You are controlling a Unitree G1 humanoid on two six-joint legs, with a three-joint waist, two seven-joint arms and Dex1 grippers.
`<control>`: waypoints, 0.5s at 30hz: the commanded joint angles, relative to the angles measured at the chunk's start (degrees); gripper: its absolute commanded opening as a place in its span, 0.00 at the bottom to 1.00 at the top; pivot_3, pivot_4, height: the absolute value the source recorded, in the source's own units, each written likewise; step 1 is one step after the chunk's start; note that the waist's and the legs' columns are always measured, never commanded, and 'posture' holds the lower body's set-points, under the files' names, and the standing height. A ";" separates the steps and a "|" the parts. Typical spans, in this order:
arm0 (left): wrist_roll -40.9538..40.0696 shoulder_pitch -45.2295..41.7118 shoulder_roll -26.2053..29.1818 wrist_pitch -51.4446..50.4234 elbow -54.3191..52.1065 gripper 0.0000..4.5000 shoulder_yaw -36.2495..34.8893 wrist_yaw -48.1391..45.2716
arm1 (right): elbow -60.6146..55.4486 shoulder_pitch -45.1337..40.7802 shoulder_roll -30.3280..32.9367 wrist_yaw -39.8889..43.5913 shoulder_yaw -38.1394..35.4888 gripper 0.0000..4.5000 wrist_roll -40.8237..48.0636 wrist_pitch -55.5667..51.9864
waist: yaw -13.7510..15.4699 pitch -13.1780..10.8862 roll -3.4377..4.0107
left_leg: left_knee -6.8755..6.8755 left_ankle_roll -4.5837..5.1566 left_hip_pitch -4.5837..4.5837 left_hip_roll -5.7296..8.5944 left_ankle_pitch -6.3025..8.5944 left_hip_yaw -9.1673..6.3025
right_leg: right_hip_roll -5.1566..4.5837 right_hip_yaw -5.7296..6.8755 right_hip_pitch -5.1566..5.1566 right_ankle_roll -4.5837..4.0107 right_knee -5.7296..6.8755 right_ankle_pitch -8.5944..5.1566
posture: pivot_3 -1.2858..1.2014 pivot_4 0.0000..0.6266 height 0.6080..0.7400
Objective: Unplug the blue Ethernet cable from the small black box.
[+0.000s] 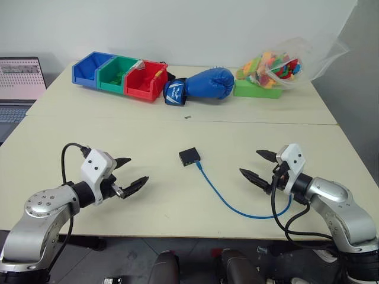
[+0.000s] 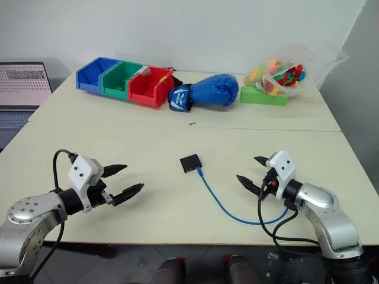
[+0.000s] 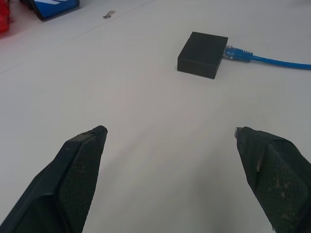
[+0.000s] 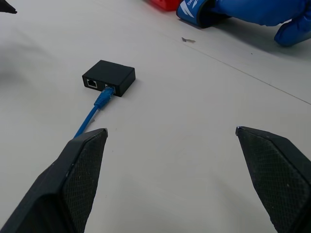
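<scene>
The small black box (image 1: 189,156) lies flat near the middle of the table. The blue Ethernet cable (image 4: 103,96) is plugged into one of the two ports on the box's side; from there it curves across the table toward my right arm. My left gripper (image 1: 137,170) hovers open to the left of the box, pointing at it, with nothing between its fingers (image 3: 80,165). My right gripper (image 1: 249,162) stands open to the right of the box, beside the cable's curve, and holds nothing. Both grippers are clear of the box and the cable.
At the back of the table stand blue, green and red bins (image 1: 118,74), a blue boxing glove (image 1: 201,84), and a green box with a bag of coloured toys (image 1: 269,70). A laptop (image 1: 21,83) sits at the far left. A tiny metal bit (image 1: 187,116) lies beyond the box.
</scene>
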State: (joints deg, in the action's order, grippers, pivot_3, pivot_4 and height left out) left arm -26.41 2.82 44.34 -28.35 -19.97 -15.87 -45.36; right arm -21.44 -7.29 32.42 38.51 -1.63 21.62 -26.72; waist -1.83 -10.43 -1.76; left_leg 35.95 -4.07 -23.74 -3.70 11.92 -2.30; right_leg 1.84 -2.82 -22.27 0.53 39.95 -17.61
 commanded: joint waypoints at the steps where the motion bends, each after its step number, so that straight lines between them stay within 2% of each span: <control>1: -1.92 -1.04 -0.10 -0.05 -2.66 1.00 -2.02 0.01 | -1.63 0.04 -0.07 0.16 -1.38 1.00 1.10 0.52 | 0.00 0.00 0.00 | 0.00 0.00 0.00 0.00 0.00 0.00 | 0.00 0.00 0.00 0.00 0.00 0.00 | 0.52 0.24 1.00; 11: -0.20 -1.04 0.99 -0.63 -3.82 1.00 -1.08 0.91 | -2.66 -0.11 -0.78 -0.11 0.32 1.00 0.54 0.53 | -0.01 -0.01 0.01 | 0.00 0.00 0.00 0.00 0.00 0.00 | 0.00 -0.01 0.00 0.00 0.00 0.00 | 0.52 0.24 1.00; 15: -0.82 -0.75 1.17 -0.54 -5.00 1.00 -0.63 -0.24 | -3.00 -1.88 -3.71 -1.77 3.61 1.00 -0.19 -0.10 | -0.05 -0.01 0.02 | 0.00 0.00 0.00 0.00 0.00 0.00 | 0.00 -0.01 0.00 0.00 0.00 0.00 | 0.52 0.24 1.00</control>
State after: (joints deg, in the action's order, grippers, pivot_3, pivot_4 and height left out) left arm -26.81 2.00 44.65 -29.66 -22.76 -15.91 -44.71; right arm -21.92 -7.73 30.08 37.87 0.59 21.44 -26.80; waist -1.88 -10.44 -1.74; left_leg 35.94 -4.07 -23.73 -3.71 11.92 -2.30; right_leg 1.85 -2.83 -22.27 0.54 39.96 -17.61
